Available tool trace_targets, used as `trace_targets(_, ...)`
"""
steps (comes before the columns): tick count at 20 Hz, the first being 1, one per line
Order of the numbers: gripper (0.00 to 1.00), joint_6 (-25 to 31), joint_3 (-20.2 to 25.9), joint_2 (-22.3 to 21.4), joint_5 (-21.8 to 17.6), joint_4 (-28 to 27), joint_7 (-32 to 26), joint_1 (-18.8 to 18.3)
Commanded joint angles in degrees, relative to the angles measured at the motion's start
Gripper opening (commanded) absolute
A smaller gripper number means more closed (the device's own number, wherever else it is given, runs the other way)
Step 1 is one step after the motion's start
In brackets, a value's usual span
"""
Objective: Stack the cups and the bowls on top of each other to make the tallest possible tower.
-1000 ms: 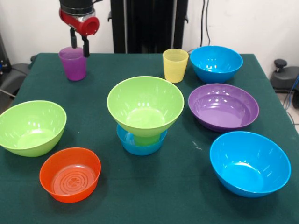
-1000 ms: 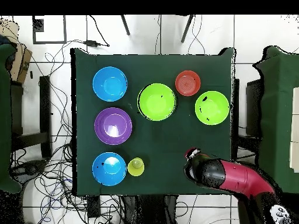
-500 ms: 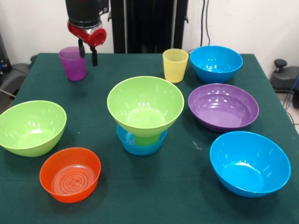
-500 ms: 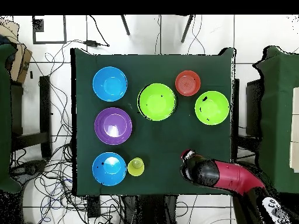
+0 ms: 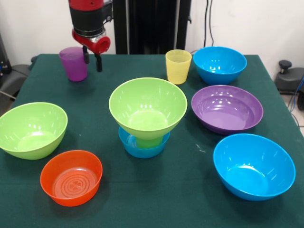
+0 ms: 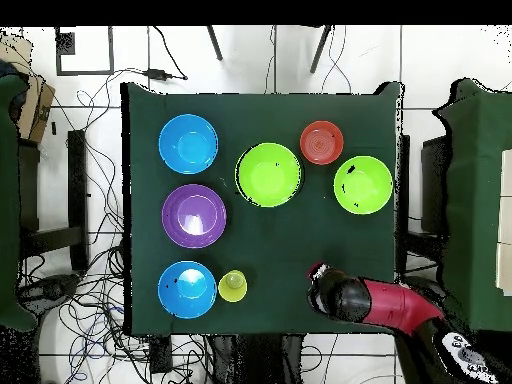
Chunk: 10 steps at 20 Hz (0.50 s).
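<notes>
While the claw [image 5: 92,58] is held with fingers spread, empty, the purple cup [image 5: 73,63] is seen just beside it on the green-clothed table [image 5: 190,199]. The tower [image 5: 147,116] is set nearer the camera than the claw; cables are strewn over the tiled floor [image 6: 90,150].

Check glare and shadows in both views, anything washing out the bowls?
Front view: small white highlights on the glossy bowls, clearest inside the purple bowl and the near blue bowl; colours still read, and shadows on the green table are soft. Overhead view: lighting is flat, bowls show as plain discs with bright glare in the purple bowl and the blue bowl by the yellow cup, and the arm covers the purple cup.
</notes>
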Motion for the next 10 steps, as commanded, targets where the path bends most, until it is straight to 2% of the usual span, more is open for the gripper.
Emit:
trace_targets(1,1.0,-0.8,2.9,0.6,-2.9,-4.4,-2.9,0.0)
trace_targets(6,1.0,5.4,5.1,-6.1,0.2,-1.4,-5.0,-0.5)
trace_targets(10,1.0,6.8,6.1,-7.5,1.0,-1.1,-5.2,-0.6)
